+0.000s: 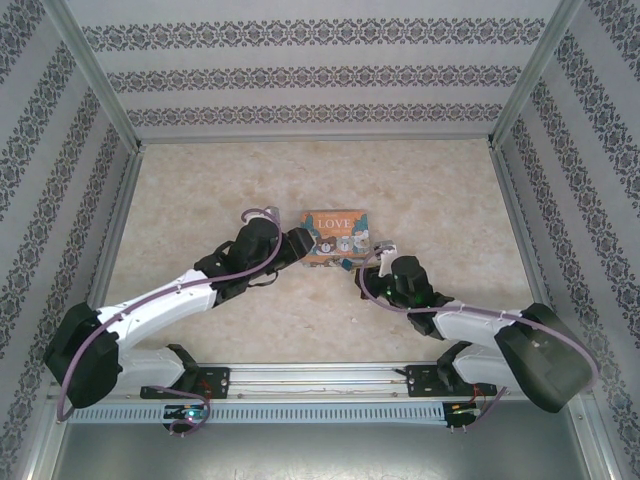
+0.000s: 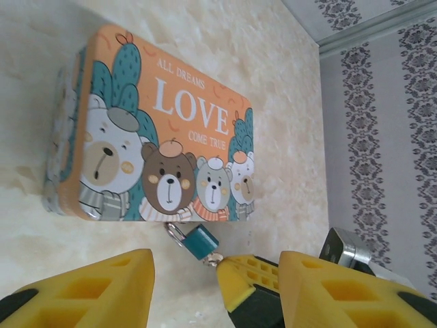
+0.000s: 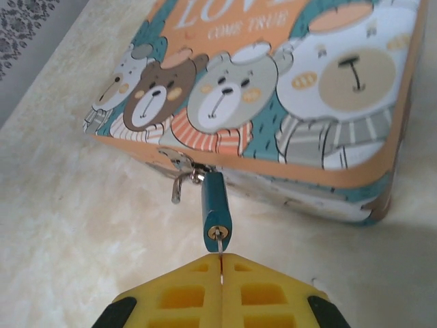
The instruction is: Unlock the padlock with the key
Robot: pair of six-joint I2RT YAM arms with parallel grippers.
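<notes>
The desk (image 1: pixel 200 190) has a pale cream, marble-like surface in even light. Walls (image 1: pixel 320 75) around it carry grey paper with dark ornamental bands; metal posts (image 1: pixel 94 75) stand at the far corners.

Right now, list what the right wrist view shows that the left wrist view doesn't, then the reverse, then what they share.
Right wrist adds: the keyhole end of the padlock, with the thin key in it, pinched in the shut right claw.
Left wrist adds: the full ALL DREAMS LOVE COME TRUE lettering on the tin box, and the open left claw with its fingers spread.
Shared: the teal padlock at the box's front edge, the bear artwork, the marbled table, the patterned wall.
</notes>
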